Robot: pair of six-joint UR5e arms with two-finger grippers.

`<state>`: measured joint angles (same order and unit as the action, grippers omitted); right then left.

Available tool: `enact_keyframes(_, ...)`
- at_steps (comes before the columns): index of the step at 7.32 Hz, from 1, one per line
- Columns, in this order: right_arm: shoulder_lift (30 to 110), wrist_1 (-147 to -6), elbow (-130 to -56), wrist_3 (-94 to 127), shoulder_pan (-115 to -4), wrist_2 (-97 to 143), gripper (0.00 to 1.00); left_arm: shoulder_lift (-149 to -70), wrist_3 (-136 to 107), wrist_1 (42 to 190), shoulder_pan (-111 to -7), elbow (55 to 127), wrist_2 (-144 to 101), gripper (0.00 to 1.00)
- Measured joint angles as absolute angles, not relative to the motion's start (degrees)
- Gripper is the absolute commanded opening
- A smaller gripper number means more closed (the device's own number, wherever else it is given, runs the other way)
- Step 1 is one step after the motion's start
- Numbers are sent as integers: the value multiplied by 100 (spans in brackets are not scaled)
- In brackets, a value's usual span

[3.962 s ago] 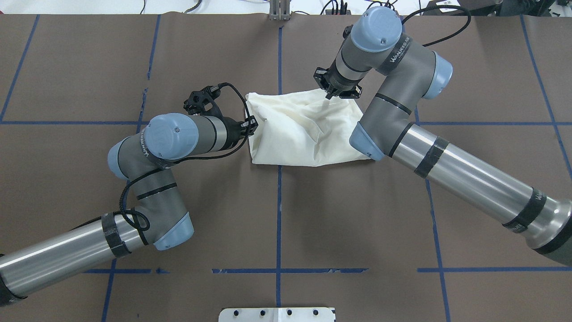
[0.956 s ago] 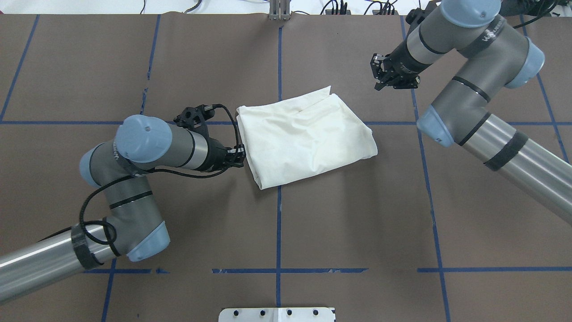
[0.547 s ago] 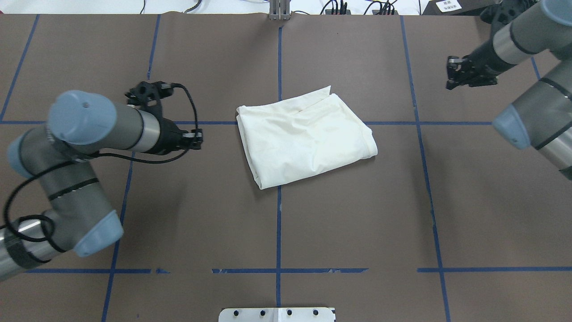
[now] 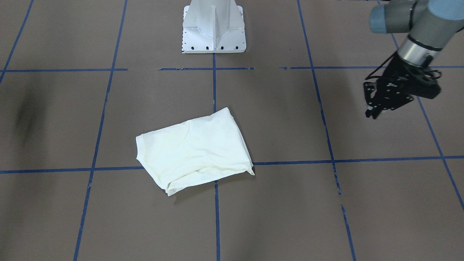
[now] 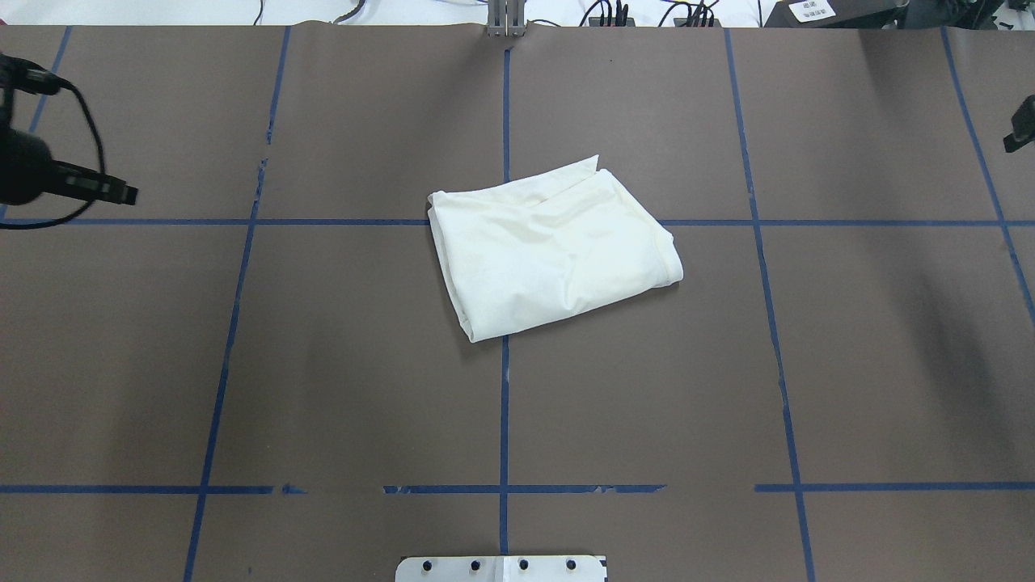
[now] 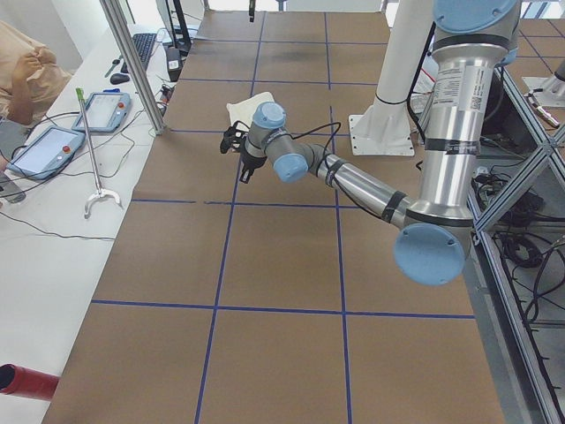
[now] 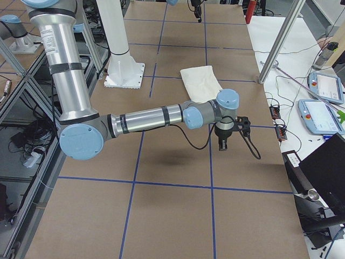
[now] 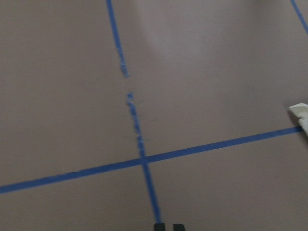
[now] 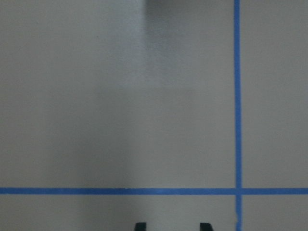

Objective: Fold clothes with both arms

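Shirt (image 5: pixel 550 255) lies folded compactly at bench (image 5: pixel 323 364) centre; folding looks done. Left hand (image 8: pixel 168 226), at 9 o'clock, is clenched empty; right hand (image 9: pixel 172 226), at 3 o'clock, is released.

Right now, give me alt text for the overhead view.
A folded cream-white shirt lies mid-table on a brown surface gridded with blue tape. The left pincer sits at the left edge; the right pincer barely shows at the right edge.
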<state>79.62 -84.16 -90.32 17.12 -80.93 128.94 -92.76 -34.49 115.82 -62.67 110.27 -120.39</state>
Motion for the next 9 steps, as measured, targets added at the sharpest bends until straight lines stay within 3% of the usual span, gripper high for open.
enact_keyframes(1,8170,-8528,-9042,1199,-8406,12925,100,-9127,-2562,11357,-6926,10878,-12314,100)
enact_keyframes(4,8524,-8665,-9088,386,-8940,13070,100,-9072,-1086,10422,-8071,10460,-12995,100)
enact_keyframes(9,8675,-9289,-9626,387,-8974,13083,100,-9012,-666,10265,-8325,9885,-13529,100)
